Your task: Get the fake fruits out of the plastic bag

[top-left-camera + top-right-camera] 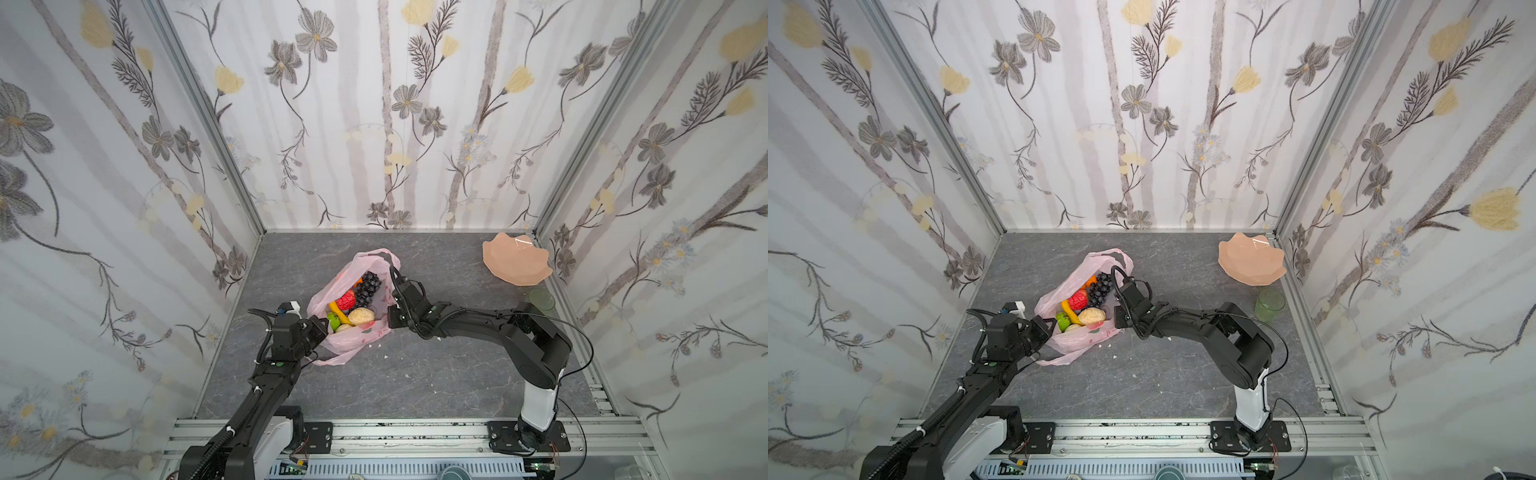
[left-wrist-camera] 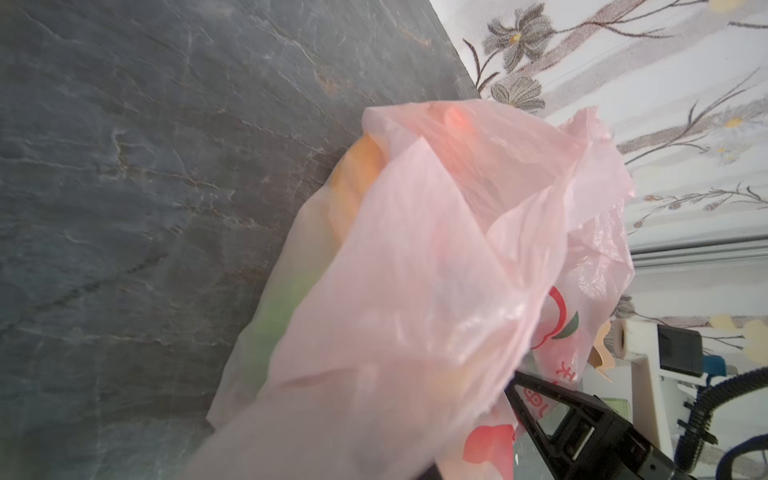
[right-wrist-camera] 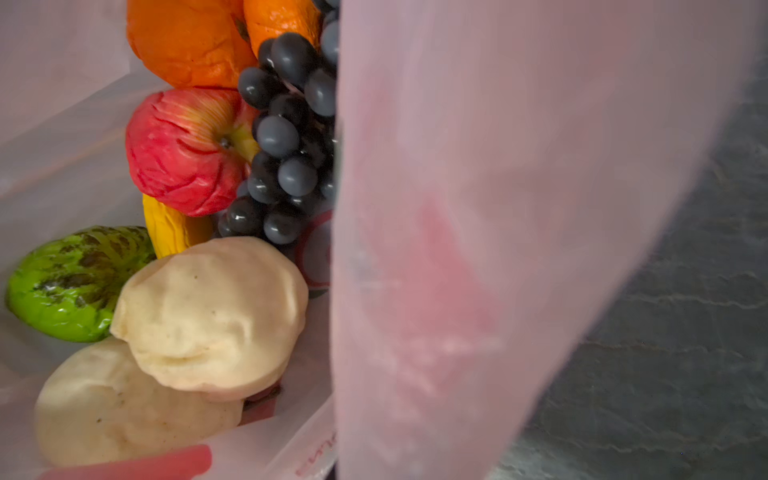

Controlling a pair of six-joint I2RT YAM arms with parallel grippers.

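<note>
Left gripper point(image 1: 325, 329), reaching low, pinches the crinkly translucent plastic bag point(image 1: 357, 337); right gripper point(image 1: 394, 277) angles at its rim, opening unclear.

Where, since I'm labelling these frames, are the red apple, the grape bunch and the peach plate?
red apple point(image 3: 187, 153): right wrist view, on its red skin.
grape bunch point(image 1: 368, 287): in a top view, middle of the cluster.
peach plate point(image 1: 1250, 259): in a top view, bare inner surface.

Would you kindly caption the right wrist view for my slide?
Inside the bag: apple, grapes and oranges, not yet removed.
</note>
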